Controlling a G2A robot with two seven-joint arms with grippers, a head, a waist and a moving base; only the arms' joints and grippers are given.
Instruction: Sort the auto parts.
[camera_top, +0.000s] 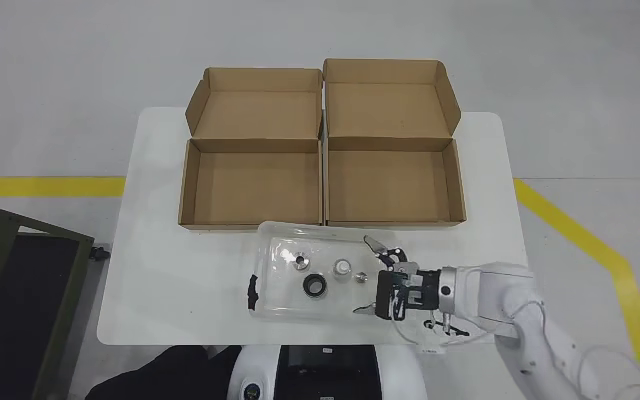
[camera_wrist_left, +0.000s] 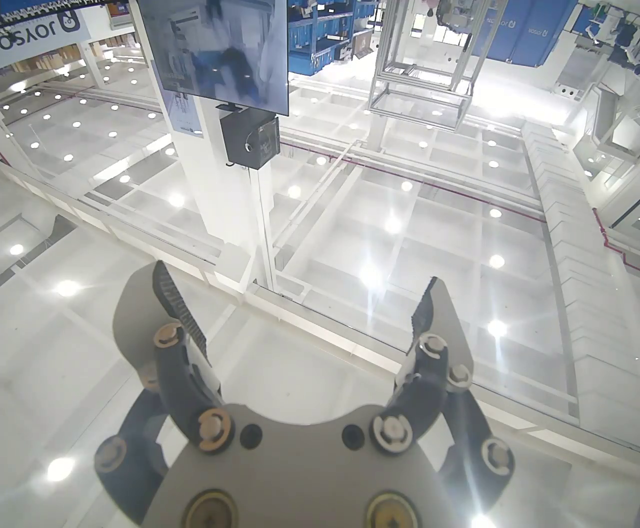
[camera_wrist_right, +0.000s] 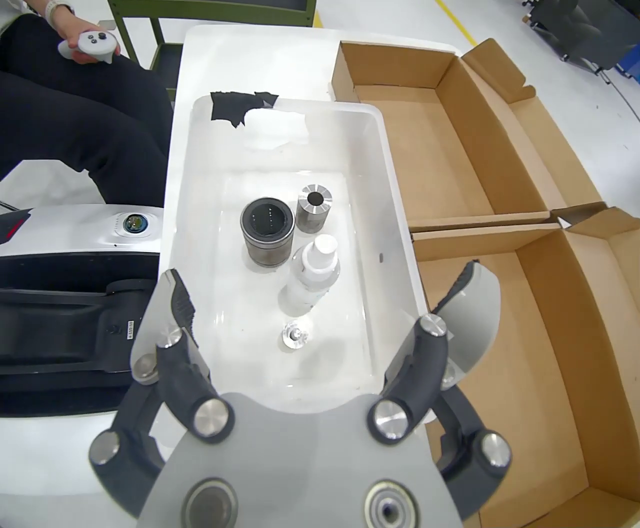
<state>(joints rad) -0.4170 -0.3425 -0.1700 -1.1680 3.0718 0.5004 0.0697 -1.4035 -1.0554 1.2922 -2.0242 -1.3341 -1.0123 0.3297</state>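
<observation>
A clear plastic bin (camera_top: 272, 238) sits at the table's front middle. In it lie a black-ringed bearing (camera_wrist_right: 266, 231), a grey metal cylinder with a bored hole (camera_wrist_right: 314, 207), a small clear bottle with a white cap (camera_wrist_right: 314, 280) and a small shiny round piece (camera_wrist_right: 294, 336). My right gripper (camera_top: 372, 278) hovers open over the bin's right end, fingers spread wide and empty, the bottle and round piece just ahead of it (camera_wrist_right: 322, 275). My left gripper (camera_wrist_left: 295, 275) is open, holds nothing and points up at the ceiling.
Two open cardboard boxes stand side by side behind the bin, the left box (camera_top: 250, 188) and the right box (camera_top: 390, 188), each with its lid folded back. Bare white table (camera_top: 160, 260) lies to the left of the bin.
</observation>
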